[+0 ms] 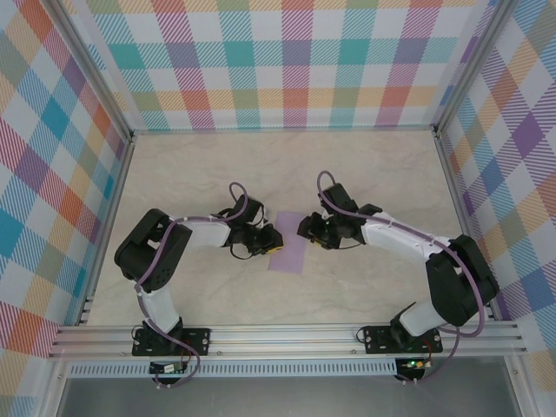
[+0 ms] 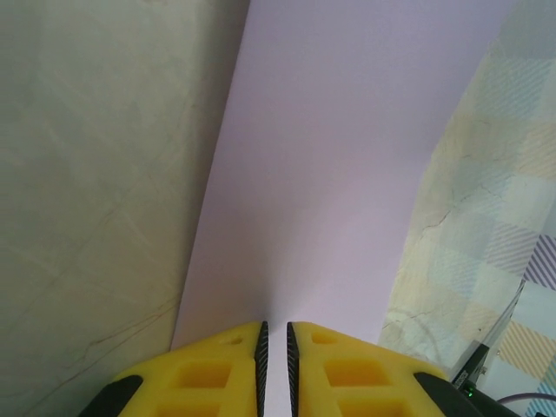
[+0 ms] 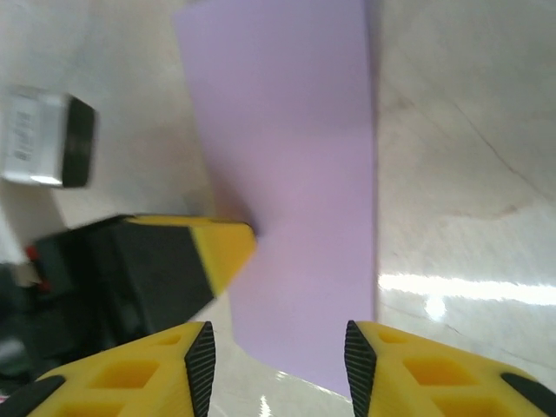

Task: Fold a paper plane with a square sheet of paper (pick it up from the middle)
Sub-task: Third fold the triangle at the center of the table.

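Note:
The square sheet of paper [image 1: 290, 243] is lavender and lies on the table as a narrow upright rectangle between my two grippers. My left gripper [image 1: 268, 247] is at its left edge. In the left wrist view the left gripper [image 2: 274, 328] is slightly open over the paper [image 2: 347, 156], whose near edge runs into the thin slit between the jaws. My right gripper [image 1: 306, 231] sits at the paper's upper right. In the right wrist view the right gripper [image 3: 278, 356] is open, with the paper [image 3: 295, 174] beyond and below it and nothing pinched. The left finger [image 3: 228, 245] touches the paper's edge there.
The pale marble-look table [image 1: 365, 287] is walled by checked panels [image 1: 295, 61] at the back and on both sides. An aluminium rail [image 1: 287, 339] runs along the near edge by the arm bases. The left arm's camera housing [image 3: 48, 139] is close to the right gripper.

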{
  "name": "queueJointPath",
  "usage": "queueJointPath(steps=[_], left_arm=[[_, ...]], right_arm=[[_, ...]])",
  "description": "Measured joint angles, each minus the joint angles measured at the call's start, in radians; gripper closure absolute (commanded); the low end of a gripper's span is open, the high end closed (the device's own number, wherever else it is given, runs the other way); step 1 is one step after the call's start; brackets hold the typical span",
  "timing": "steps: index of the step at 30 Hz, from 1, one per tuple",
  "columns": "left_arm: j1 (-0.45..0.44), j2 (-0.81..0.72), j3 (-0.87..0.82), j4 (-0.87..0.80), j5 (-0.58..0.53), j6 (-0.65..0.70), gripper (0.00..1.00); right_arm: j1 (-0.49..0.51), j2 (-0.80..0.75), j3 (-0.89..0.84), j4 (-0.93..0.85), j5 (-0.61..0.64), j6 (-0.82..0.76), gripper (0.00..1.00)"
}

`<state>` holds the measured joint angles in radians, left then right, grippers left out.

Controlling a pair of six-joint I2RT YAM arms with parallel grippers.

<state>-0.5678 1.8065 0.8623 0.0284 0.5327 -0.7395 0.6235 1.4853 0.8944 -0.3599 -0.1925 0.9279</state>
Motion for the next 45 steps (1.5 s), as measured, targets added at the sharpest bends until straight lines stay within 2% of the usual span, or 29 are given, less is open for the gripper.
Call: queueJointPath(steps=[5, 17, 23, 28, 35, 40, 45], left_arm=[[-0.007, -0.025, -0.029, 0.009, -0.029, -0.066, 0.85], [-0.017, -0.026, -0.012, -0.027, -0.063, -0.128, 0.85], [-0.019, -0.026, 0.001, -0.052, -0.074, -0.130, 0.85], [-0.019, -0.023, 0.006, -0.060, -0.075, -0.134, 0.85], [-0.019, -0.022, 0.006, -0.060, -0.075, -0.136, 0.85], [-0.019, -0.022, 0.006, -0.060, -0.075, -0.136, 0.85], [-0.019, -0.022, 0.011, -0.068, -0.075, -0.136, 0.85]], right_arm=[[0.025, -0.005, -0.088, 0.000, -0.019, 0.046, 0.53], [0.122, 0.066, -0.117, 0.083, -0.024, 0.158, 0.55], [0.132, 0.109, -0.119, 0.102, -0.026, 0.161, 0.55], [0.138, 0.111, -0.121, 0.110, -0.025, 0.156, 0.62], [0.163, 0.124, -0.126, 0.163, -0.039, 0.138, 0.66], [0.164, 0.109, -0.163, 0.225, -0.046, 0.138, 0.66], [0.164, 0.032, -0.216, 0.274, -0.026, 0.138, 0.63]])
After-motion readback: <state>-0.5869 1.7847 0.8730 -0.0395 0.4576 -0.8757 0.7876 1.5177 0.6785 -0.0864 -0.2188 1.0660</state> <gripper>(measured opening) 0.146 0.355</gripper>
